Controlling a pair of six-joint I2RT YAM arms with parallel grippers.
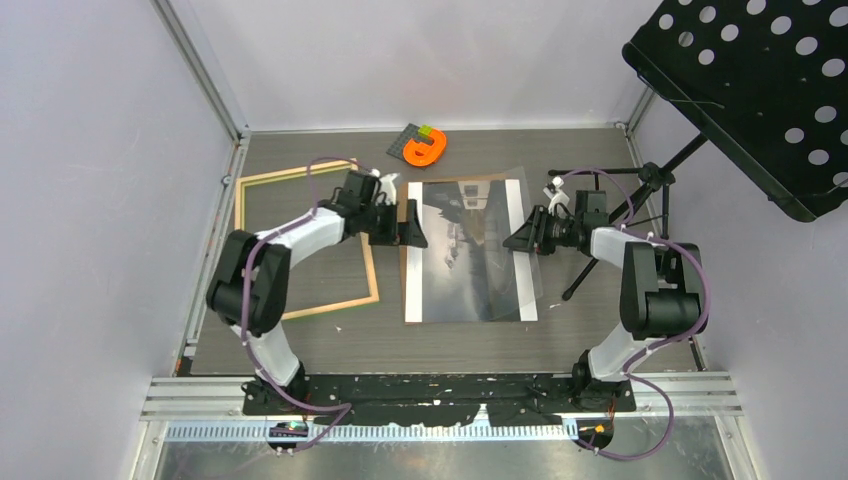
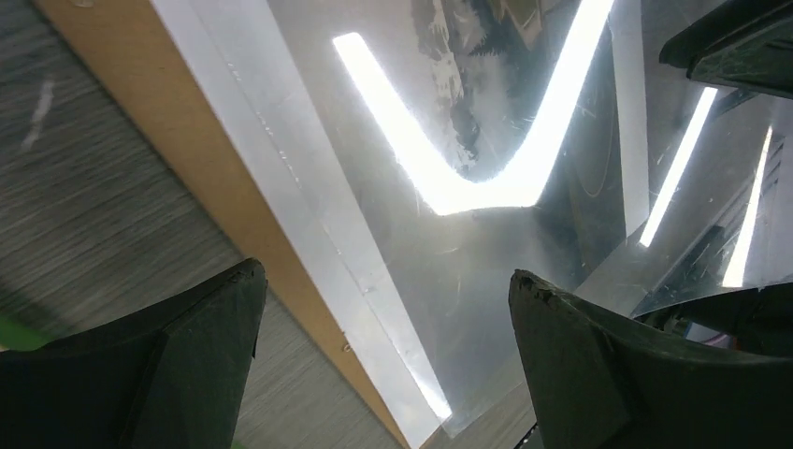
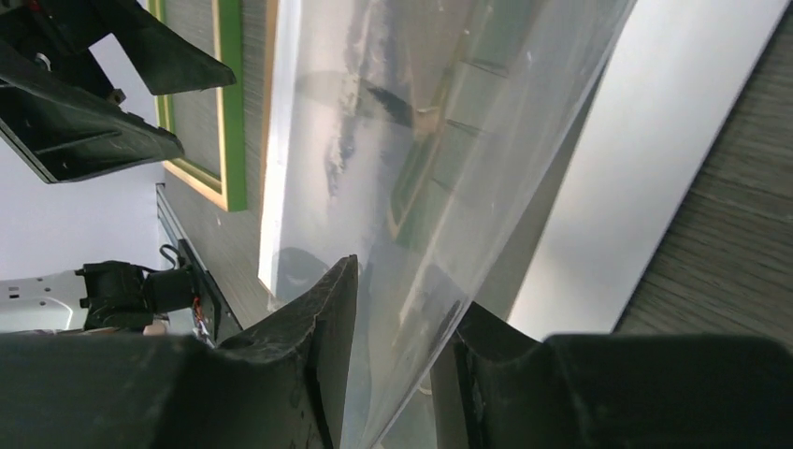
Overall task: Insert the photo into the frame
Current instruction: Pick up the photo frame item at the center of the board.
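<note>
At the near edge of the counter (image 1: 300, 350) the two arms rise from their bases and reach inward toward the middle. The left gripper (image 1: 412, 225) hovers with its jaws spread wide and nothing between them. Its wrist view looks down at a slant on the left margin of the photo (image 1: 450, 290) and on the edge of the brown backing board (image 2: 196, 150) under it. Across from it, the right gripper (image 1: 512, 240) is partly open around the right edge of a clear sheet (image 3: 449, 140). The sheet is raised and tilted on that side, above the picture, and it mirrors the ceiling lights.

The photo lies flat and image side up on the backing board in the middle of the counter, between the two grippers. Its white bands run along its left and right edges. Whether the far side of the clear sheet touches it, I cannot tell.

The frame (image 1: 300, 240) lies flat on the counter just left of the board, separate from it, with the left arm passing over it. Its rails show pale wood and green, and the counter shows through its opening.

Farther back, near the rear wall, an orange object (image 1: 425, 148) rests on a small dark grey piece. A black perforated music stand (image 1: 740, 90) leans in from the far right corner.
</note>
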